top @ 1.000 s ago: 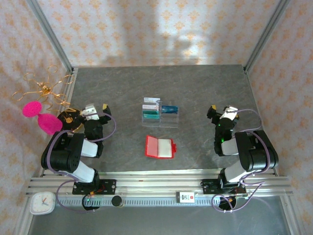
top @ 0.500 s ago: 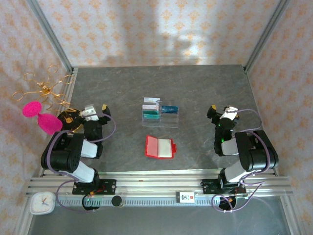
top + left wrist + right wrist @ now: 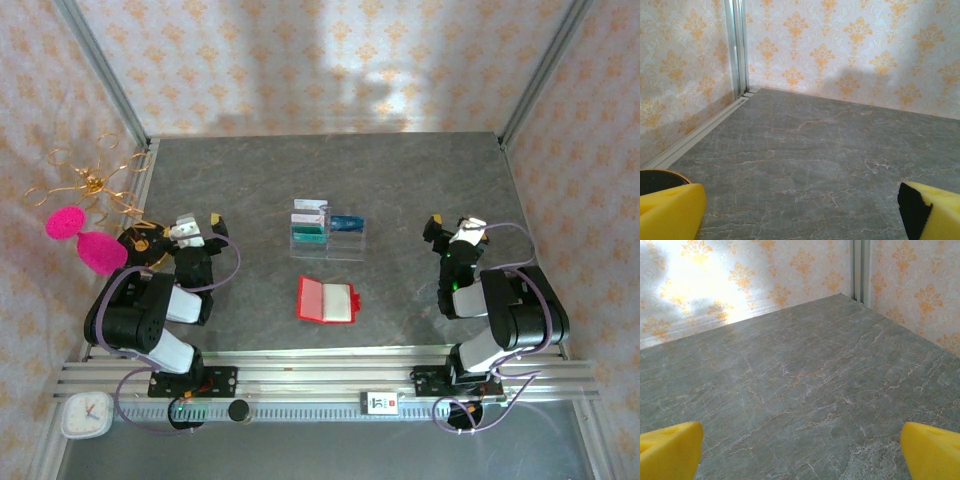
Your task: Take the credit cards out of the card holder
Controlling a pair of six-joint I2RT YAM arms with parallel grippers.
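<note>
Observed left gripper (image 3: 199, 222) and right gripper (image 3: 455, 228) spread wide, gripping nothing; red card holder (image 3: 327, 299) open between them, well apart from either.

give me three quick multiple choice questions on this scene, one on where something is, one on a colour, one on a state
1. Where does the red wallet lie relative to the clear tray? A on its near side; B on its far side; C on top of it.
2. The left pincer's fingertips are: A yellow; B green; C white.
3. The red wallet is: A folded shut; B lying open; C standing on edge.

1 A: in the top view it sits lower in the picture than the clear tray, apart from it.
2 A: yellow pads show at both bottom corners of the left wrist view.
3 B: both halves lie spread flat.
</note>
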